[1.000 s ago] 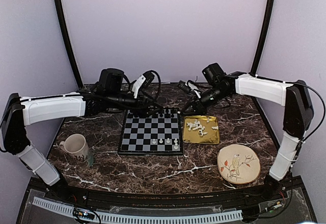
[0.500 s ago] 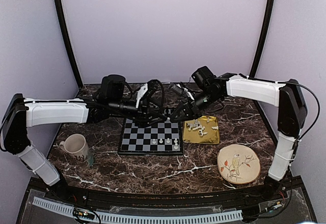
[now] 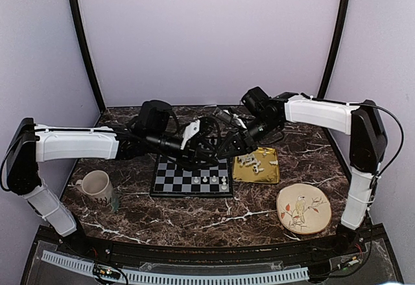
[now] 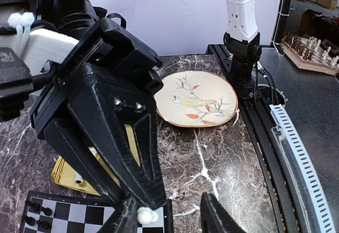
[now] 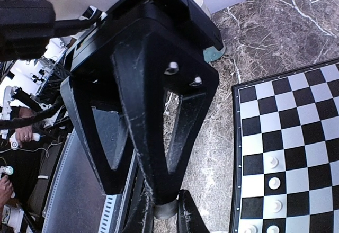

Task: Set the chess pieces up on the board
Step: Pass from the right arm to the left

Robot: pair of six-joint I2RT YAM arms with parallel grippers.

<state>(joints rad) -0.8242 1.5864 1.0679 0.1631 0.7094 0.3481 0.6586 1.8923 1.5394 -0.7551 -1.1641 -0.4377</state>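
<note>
The board [image 3: 175,180] lies mid-table with several white chess pieces [image 3: 214,179] on its near right squares; it also shows in the right wrist view [image 5: 288,137]. More white pieces [image 3: 249,162] lie on the gold tray [image 3: 267,173]. Both grippers meet above the board's far right corner. My right gripper [image 3: 225,148] [image 5: 166,213] is shut on a small white piece [image 4: 143,215]. My left gripper [image 3: 202,153] [image 4: 169,220] is open, and its left finger [image 4: 124,218] touches that piece.
A bird-painted plate [image 3: 303,208] sits at the near right, also in the left wrist view [image 4: 196,98]. A cream mug [image 3: 97,184] stands at the near left. Tiny black pieces [image 4: 34,207] stand on the board's far rows. The right arm's base [image 4: 242,47] rises beyond the plate.
Both arms have swung inward over the board's far edge: the left gripper moved right, and the right gripper moved left and down until they met.
</note>
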